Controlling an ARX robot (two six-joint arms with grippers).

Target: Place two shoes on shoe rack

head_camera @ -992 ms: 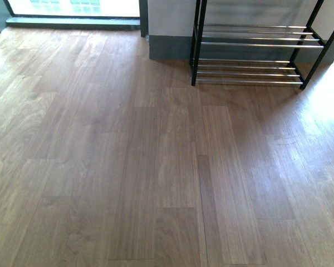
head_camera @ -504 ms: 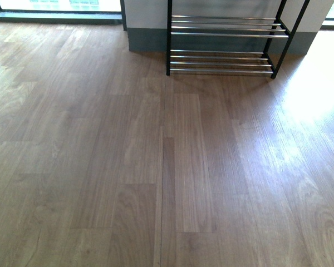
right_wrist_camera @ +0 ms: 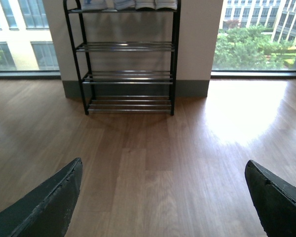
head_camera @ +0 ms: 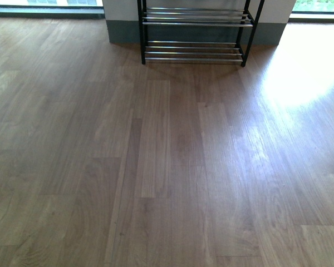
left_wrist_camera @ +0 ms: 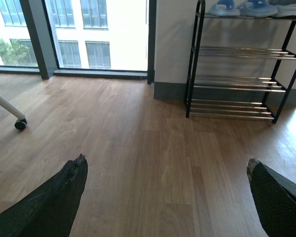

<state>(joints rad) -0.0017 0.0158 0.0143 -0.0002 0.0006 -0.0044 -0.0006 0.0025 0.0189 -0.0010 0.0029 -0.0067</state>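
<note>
- Wooden plank floor (head_camera: 167, 167) is filling most of what I am seeing; no grey sneakers are lying anywhere on it in any of my three views, so I cannot say where the two shoes I am meant to place are sitting.
- Black-framed shoe rack (head_camera: 196, 33) with chrome rod shelves is standing against the wall at the far end of the floor, well apart from me. In the front view its two lower tiers are showing bare.
- On the rack's top tier, my wrist views are catching footwear: pale blue slip-on shoes (left_wrist_camera: 241, 7) in the left wrist view and white-soled shoes (right_wrist_camera: 130, 4) cropped at the frame edge in the right. They are too cut off for me to tell whether any belongs to my pair. The tiers below are sitting bare.
- I am judging that knit sneakers will be handling light and soft in the upper, stiffer at the thick sole; pinching the heel collar or gripping across the sole should be holding best, while laces may be snagging on the rods.
- My left gripper (left_wrist_camera: 167, 197) is spread wide with nothing between its fingers.
- My right gripper (right_wrist_camera: 163, 197) is likewise gaping apart and carrying nothing.
</note>
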